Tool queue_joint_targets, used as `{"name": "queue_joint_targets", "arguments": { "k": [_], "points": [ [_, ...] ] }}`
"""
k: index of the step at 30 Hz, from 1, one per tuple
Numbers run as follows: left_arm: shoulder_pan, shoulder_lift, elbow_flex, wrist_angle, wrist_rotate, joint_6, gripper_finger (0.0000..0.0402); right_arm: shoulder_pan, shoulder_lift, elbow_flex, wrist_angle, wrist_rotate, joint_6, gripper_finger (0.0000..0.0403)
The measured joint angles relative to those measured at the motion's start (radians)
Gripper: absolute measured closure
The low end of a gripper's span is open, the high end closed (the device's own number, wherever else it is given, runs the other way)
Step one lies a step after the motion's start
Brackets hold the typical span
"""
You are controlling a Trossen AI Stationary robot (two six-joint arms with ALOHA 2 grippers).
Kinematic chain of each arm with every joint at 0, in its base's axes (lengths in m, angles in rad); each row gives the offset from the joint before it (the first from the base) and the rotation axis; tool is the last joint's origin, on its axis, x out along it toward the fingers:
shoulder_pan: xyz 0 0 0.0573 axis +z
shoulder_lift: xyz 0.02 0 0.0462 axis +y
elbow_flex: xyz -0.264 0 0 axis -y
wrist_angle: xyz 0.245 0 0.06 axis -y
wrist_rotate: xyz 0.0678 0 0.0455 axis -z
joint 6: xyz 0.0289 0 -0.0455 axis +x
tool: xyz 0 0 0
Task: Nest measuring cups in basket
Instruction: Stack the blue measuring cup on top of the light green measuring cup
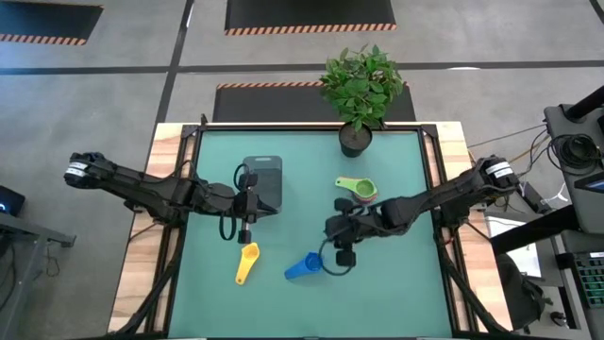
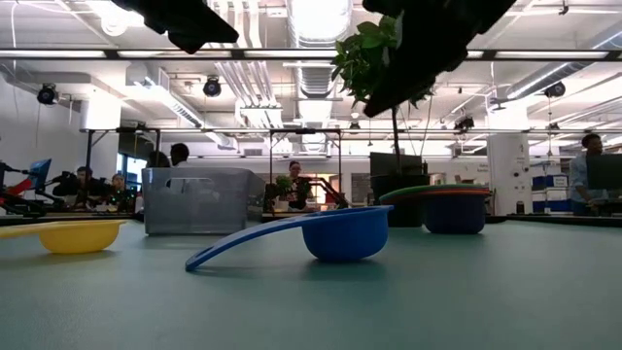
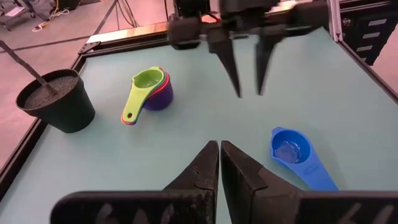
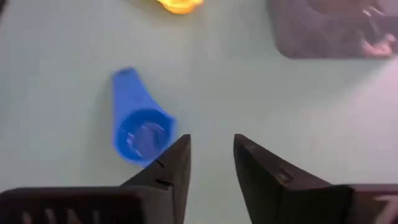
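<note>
Since the right hand hangs part open and empty just beside the blue cup on the bench, it should straddle the bowl's rim before closing; the left hand, shut and empty, waits by the basket.

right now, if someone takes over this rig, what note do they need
Left tool: shut, empty, beside the basket.
Right tool: open, empty, above the mat next to the blue cup.
Cups: yellow cup and blue cup lie loose at the front; a nested stack with green on top sits near the plant pot.
Done: some cups nested, but outside the basket.
Left: nest yellow and blue, get all cups into the basket.
</note>
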Motion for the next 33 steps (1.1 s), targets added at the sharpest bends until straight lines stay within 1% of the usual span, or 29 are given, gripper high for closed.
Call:
{"name": "queue_joint_targets", "arguments": {
  "k": [7, 12, 15, 22, 26, 33],
  "points": [
    [0.0, 0.0, 0.0, 0.001, 0.0, 0.0, 0.0402, 0.045, 0.105, 0.069, 0.028, -0.024, -0.093, 0.0233],
    [0.0, 0.0, 0.0, 0.001, 0.0, 0.0, 0.0402, 0.063, 0.188, 0.137, 0.024, -0.076, -0.148, 0.0219],
    [0.0, 0.0, 0.0, 0.001, 0.0, 0.0, 0.0402, 0.067, 0.233, 0.172, 0.009, -0.114, -0.156, 0.0221],
    [0.0, 0.0, -0.001, 0.001, 0.0, 0.0, 0.0402, 0.067, 0.336, 0.24, -0.107, -0.194, -0.165, 0.0239],
    [0.0, 0.0, -0.001, 0.001, 0.0, 0.0, 0.0402, 0.067, 0.379, 0.269, -0.132, -0.247, -0.187, 0.0246],
    [0.0, 0.0, -0.001, 0.001, 0.0, 0.0, 0.0402, 0.063, 0.395, 0.274, -0.135, -0.249, -0.237, 0.0277]
  ]
}}
